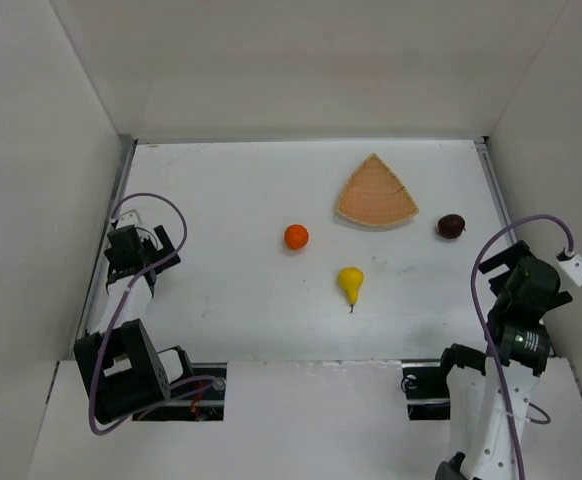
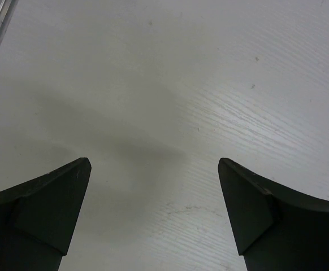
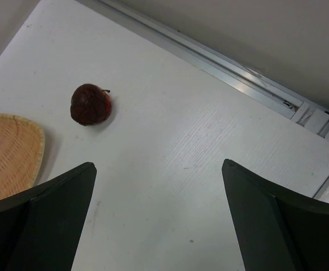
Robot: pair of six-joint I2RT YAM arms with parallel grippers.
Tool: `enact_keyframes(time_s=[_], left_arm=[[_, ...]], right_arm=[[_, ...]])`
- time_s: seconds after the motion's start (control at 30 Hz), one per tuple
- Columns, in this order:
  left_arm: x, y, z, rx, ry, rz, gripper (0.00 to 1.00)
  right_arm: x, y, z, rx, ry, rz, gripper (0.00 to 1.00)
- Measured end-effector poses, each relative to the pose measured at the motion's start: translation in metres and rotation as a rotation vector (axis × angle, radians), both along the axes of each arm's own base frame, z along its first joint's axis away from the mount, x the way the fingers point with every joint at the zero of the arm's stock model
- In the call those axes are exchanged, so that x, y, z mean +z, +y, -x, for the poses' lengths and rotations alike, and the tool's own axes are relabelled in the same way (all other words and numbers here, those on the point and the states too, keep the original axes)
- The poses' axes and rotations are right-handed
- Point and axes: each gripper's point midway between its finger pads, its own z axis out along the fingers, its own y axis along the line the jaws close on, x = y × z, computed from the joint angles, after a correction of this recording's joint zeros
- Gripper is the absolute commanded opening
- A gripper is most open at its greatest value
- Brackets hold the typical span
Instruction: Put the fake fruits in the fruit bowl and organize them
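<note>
White table [image 1: 221,200], pale walls [image 1: 301,60] (1 bowl [image 1: 376,192])

Built of black blocky joints and white links, left arm [image 1: 121,300] and right arm [image 1: 519,330] alike. Looped with a thin purple cable [image 1: 149,196] each. Tipped with dark matte wedge fingers [image 2: 46,214], sharp-cornered. Capped with a small white block [image 1: 574,268] on the right.

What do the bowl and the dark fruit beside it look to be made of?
The fruit bowl looks woven, perhaps straw or rattan: fine tan ribbing, matt surface. The dark maroon fruit looks like moulded plastic, possibly foam: dull, slightly uneven skin with a faint sheen and a short stem. Neither material can be confirmed by look alone.
</note>
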Motion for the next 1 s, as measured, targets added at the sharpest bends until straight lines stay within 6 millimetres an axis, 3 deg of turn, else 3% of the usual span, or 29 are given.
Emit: enact_keyframes(time_s=[0.2,0.33,0.43,0.53,0.63,0.73,0.83,0.93,1.0], left_arm=[[0.0,-0.017,-0.004,-0.081,-0.014,0.059,1.0],[0.001,-0.043,-0.004,-0.236,0.004,0.09,0.99],[0.015,-0.07,-0.016,-0.384,0.02,0.08,0.99],[0.047,-0.113,-0.047,-0.59,0.009,0.003,1.0],[0.082,-0.182,-0.076,-0.839,-0.043,-0.104,1.0],[0.098,-0.258,-0.083,-1.074,-0.087,-0.176,1.0],[0.086,-0.316,-0.079,-1.243,-0.061,-0.207,1.0],[0.058,-0.347,-0.084,-1.321,0.013,-0.212,1.0],[0.037,-0.356,-0.087,-1.339,0.07,-0.209,1.0]], right_arm=[[-0.007,0.008,-0.009,0.058,0.038,-0.015,1.0],[-0.02,0.02,-0.022,0.139,0.103,-0.039,1.0],[-0.027,0.029,-0.03,0.194,0.134,-0.047,1.0],[-0.031,0.037,-0.036,0.241,0.143,-0.046,1.0],[-0.034,0.045,-0.041,0.277,0.135,-0.042,1.0],[-0.036,0.054,-0.047,0.318,0.135,-0.042,1.0],[-0.036,0.066,-0.052,0.371,0.133,-0.042,1.0],[-0.035,0.077,-0.056,0.416,0.128,-0.03,1.0],[-0.035,0.082,-0.056,0.432,0.127,-0.018,1.0]])
